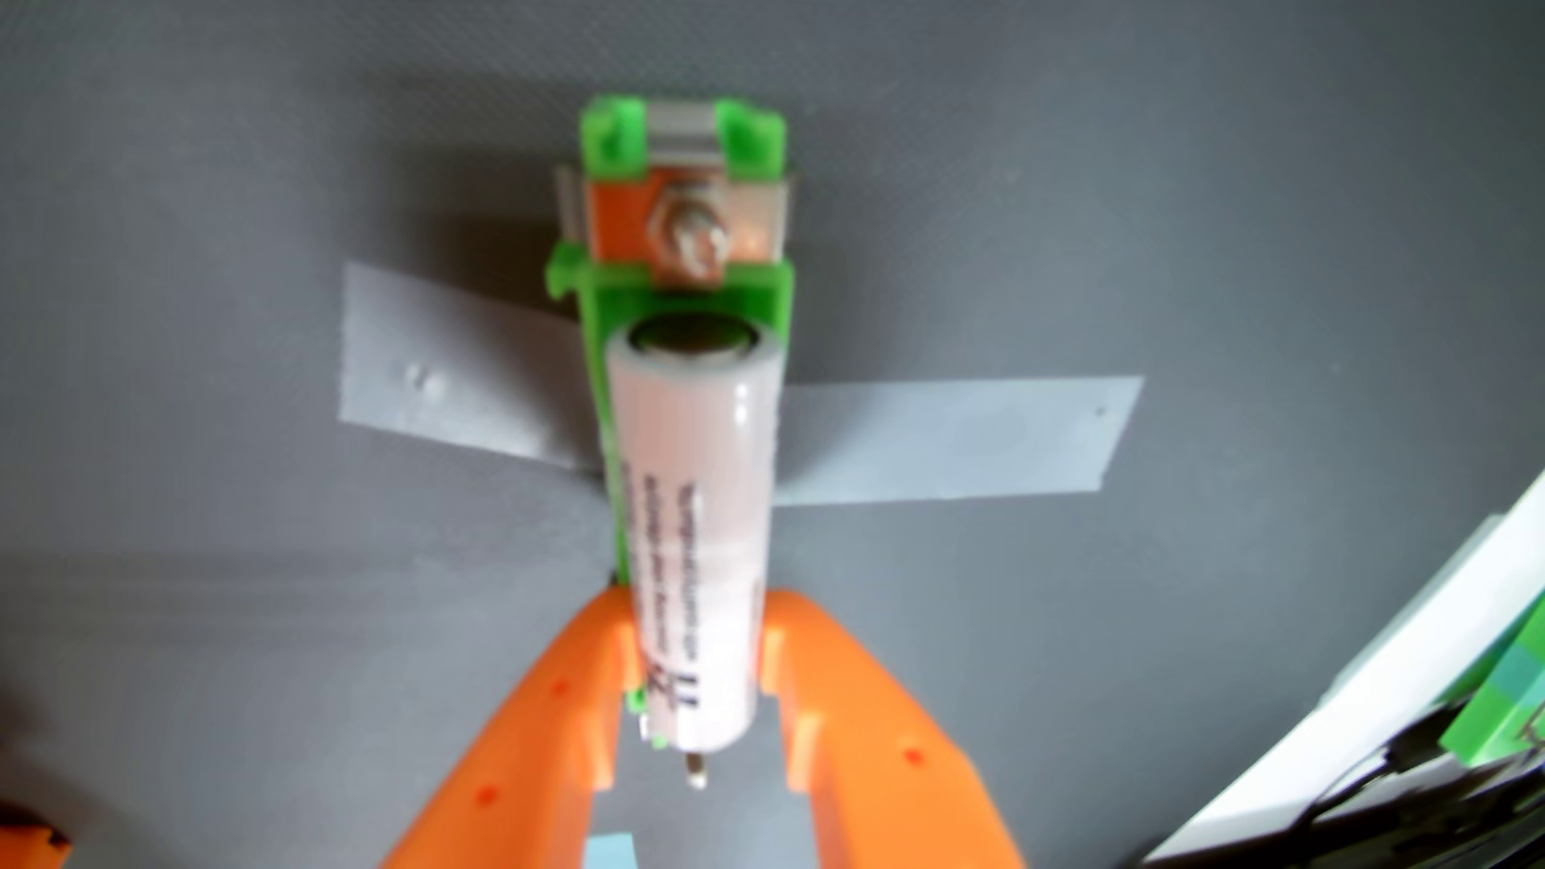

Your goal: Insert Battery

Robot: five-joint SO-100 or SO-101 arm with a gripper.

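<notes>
A white cylindrical battery (pixel 694 468) with black print runs lengthwise up the middle of the wrist view. My orange gripper (pixel 698 647) is shut on its near end, one finger against each side. Beneath and beyond the battery lies a green battery holder (pixel 604 150). The holder's far end carries a copper contact plate with a bolt (pixel 687 242). The battery's far end sits just short of that contact, over the holder's channel. Most of the channel is hidden by the battery, so I cannot tell whether the battery is seated or hovering. A small metal pin (pixel 696 769) shows below the battery's near end.
Grey tape strips (pixel 953 443) fix the holder to the dark grey mat (pixel 1170 209). A white board edge (pixel 1379 693), a green block (pixel 1505 719) and black cables lie at the lower right. A bit of an orange part (pixel 25 840) shows at the bottom left corner.
</notes>
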